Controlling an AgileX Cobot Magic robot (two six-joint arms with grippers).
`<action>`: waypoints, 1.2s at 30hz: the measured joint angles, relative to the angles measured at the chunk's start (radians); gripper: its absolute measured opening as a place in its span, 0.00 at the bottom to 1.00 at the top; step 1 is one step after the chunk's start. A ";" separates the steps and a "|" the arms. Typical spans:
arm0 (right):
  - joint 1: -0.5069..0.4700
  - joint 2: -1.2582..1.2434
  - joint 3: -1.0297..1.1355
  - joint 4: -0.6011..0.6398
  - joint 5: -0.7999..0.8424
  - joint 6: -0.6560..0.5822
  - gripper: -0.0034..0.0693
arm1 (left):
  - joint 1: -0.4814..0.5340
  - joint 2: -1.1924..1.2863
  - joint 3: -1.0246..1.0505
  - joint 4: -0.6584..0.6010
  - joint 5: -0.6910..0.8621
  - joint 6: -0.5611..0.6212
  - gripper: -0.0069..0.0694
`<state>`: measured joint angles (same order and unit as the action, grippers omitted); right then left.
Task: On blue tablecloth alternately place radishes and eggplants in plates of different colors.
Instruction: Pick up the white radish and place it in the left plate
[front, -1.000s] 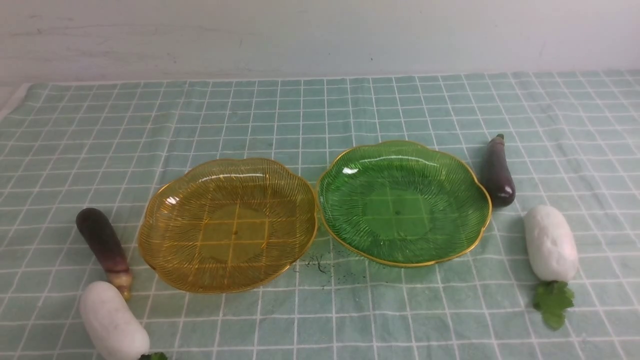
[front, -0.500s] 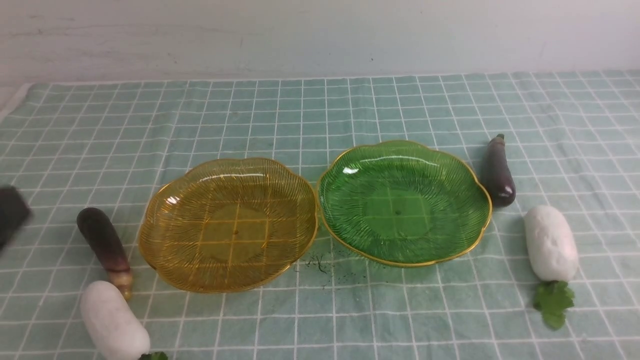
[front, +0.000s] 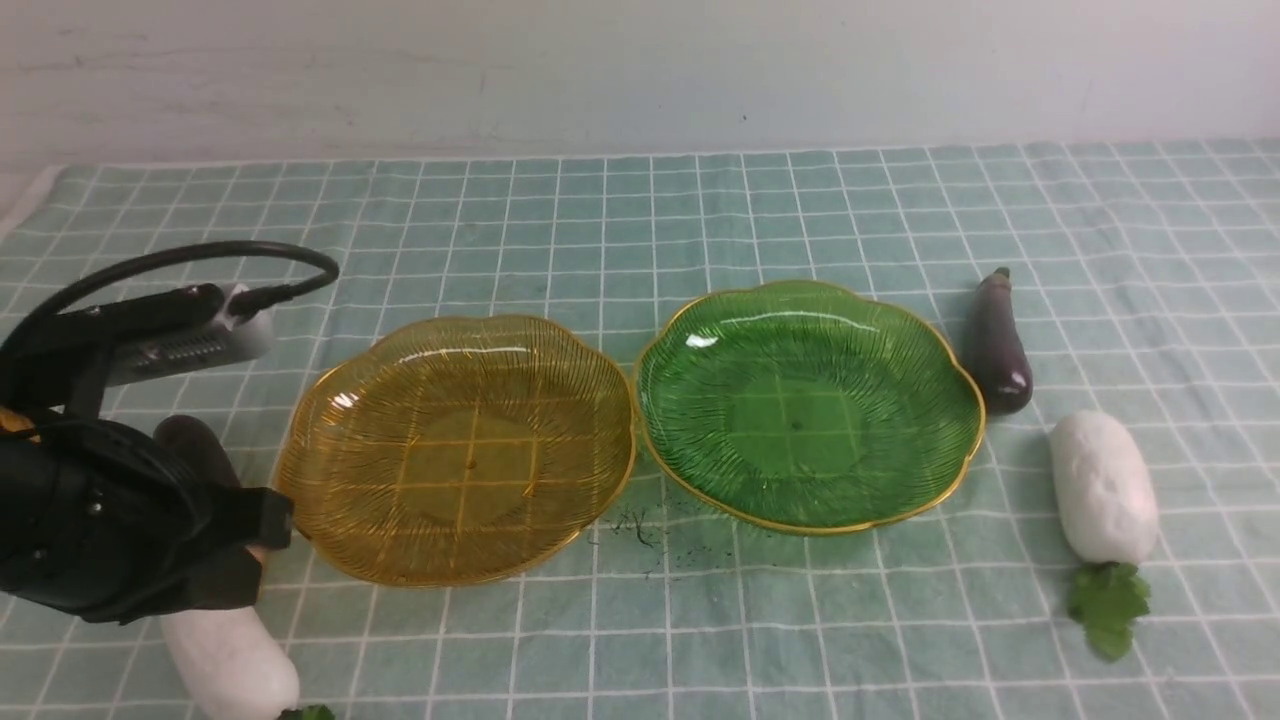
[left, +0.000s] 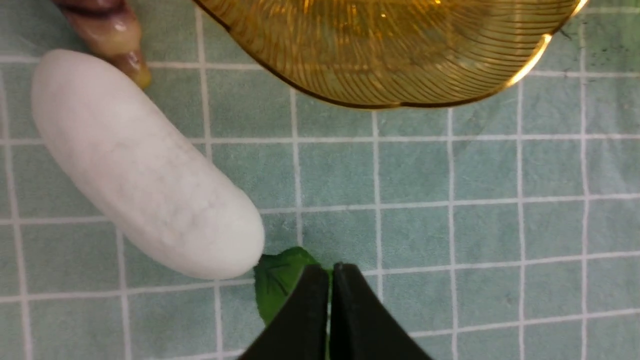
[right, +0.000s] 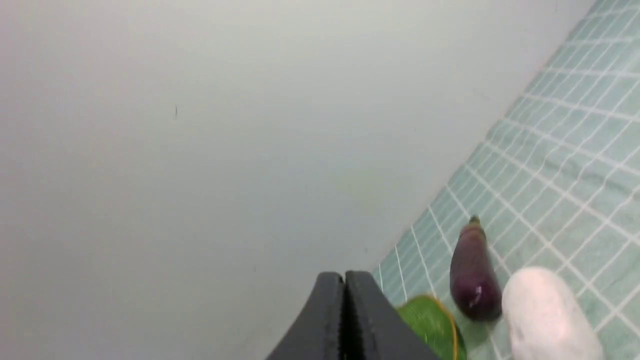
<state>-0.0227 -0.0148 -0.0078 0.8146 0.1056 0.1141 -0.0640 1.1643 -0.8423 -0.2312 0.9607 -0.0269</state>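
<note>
The blue tablecloth (front: 700, 200), pale teal with a white grid, covers the desk. Two ribbed, gold-rimmed plates sit on it, the amber plate (front: 455, 450) at nine o'clock of the green plate (front: 810, 405). The right radish (front: 1102, 485), plump and white with green leaves, lies at four o'clock of the green plate. The left radish (front: 230, 655) lies at seven o'clock of the amber one. The glossy right eggplant (front: 995, 345) lies at two o'clock of the green plate. The tan-tipped left eggplant (left: 105, 30) lies at eight o'clock of the amber plate. The left tool (left: 330, 270) is clenched on nothing, by the left radish's leaf. The right tool (right: 345, 277) is likewise clenched.
</note>
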 joint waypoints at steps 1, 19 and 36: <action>0.000 0.004 -0.028 -0.013 0.062 -0.022 0.03 | 0.000 0.000 0.000 0.014 0.000 -0.017 0.08; 0.004 0.711 -0.650 -0.065 0.725 -0.529 0.03 | 0.000 0.144 0.000 0.252 0.014 -0.314 0.66; 0.038 0.782 -0.651 0.116 0.764 -0.691 0.03 | 0.000 0.443 -0.005 0.259 -0.133 -0.443 0.88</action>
<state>0.0157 0.7676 -0.6589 0.9304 0.8694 -0.5766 -0.0640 1.6076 -0.8471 0.0282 0.8280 -0.4701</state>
